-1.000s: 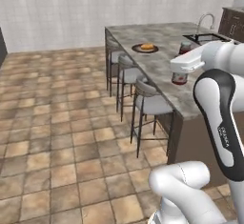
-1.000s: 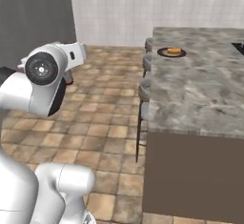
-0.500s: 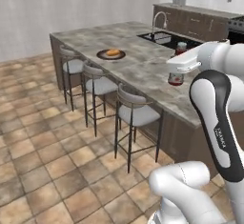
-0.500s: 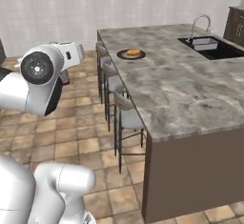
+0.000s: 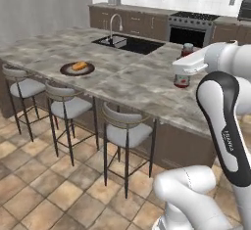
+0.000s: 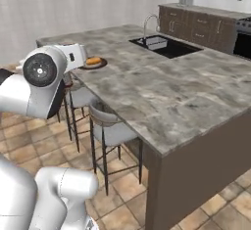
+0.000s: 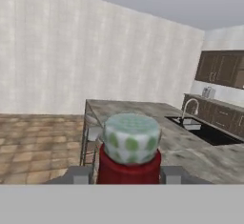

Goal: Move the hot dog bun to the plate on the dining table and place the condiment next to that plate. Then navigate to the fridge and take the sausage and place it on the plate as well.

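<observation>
You've got the condiment [image 7: 131, 152] clamped in the gripper [image 7: 129, 174]: hand view has a finger either side of the red body, just under the pale cap. In the left base view the condiment [image 5: 182, 79] sticks out above and below the hand, in the air short of the dining table [image 5: 122, 84], upright as far as I can tell.

Landmark = plate [image 5: 77, 69]. The bun [image 5: 79, 66] already lies on it. The bottle is well apart from the plate, off the near end of the table (black sink [image 5: 126, 43] sits beyond the plate, near the far edge). Stools [image 5: 125, 131] line the near edge below the plate.

Handling, my read:
- light, rigid body, so it should take a firm squeeze without deforming
- smooth, probably round sides, so likely slippery and may twist in the grip
- tall for its footprint, so tippy on the hard marble
- the current hold high on the body seems fine for carrying; set it down square and let go only once the base is flat

Drop spot: bare marble just beside the plate, not on the rim.
</observation>
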Available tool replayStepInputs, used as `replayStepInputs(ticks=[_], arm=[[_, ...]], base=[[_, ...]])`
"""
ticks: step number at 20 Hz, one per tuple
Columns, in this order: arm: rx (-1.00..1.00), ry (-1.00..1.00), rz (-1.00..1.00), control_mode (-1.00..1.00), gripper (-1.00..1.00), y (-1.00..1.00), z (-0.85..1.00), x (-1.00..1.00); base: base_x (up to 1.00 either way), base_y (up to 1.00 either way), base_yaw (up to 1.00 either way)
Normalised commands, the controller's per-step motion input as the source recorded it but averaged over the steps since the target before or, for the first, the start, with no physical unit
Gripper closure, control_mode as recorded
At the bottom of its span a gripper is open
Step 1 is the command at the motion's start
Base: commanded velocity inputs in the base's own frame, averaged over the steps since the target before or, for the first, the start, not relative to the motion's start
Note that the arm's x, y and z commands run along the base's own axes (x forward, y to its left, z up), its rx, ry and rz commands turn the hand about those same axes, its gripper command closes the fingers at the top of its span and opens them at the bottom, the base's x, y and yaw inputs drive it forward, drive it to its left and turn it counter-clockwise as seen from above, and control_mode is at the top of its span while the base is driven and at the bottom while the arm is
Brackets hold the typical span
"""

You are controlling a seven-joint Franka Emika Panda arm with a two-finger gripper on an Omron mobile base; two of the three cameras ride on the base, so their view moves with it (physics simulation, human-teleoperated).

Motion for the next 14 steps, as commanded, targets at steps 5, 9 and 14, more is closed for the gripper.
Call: replayStepInputs(ticks=[5,9,14], arm=[[0.00,0.00,0.00,1.00,1.00,0.00,0.00,0.00],[0.00,0.00,0.00,1.00,1.00,0.00,0.00,0.00],[0.00,0.00,0.00,1.00,1.00,0.00,0.00,0.00]], base=[[0.30,1.00,-0.46],[0.24,1.00,-0.43],[0.28,1.00,-0.43]])
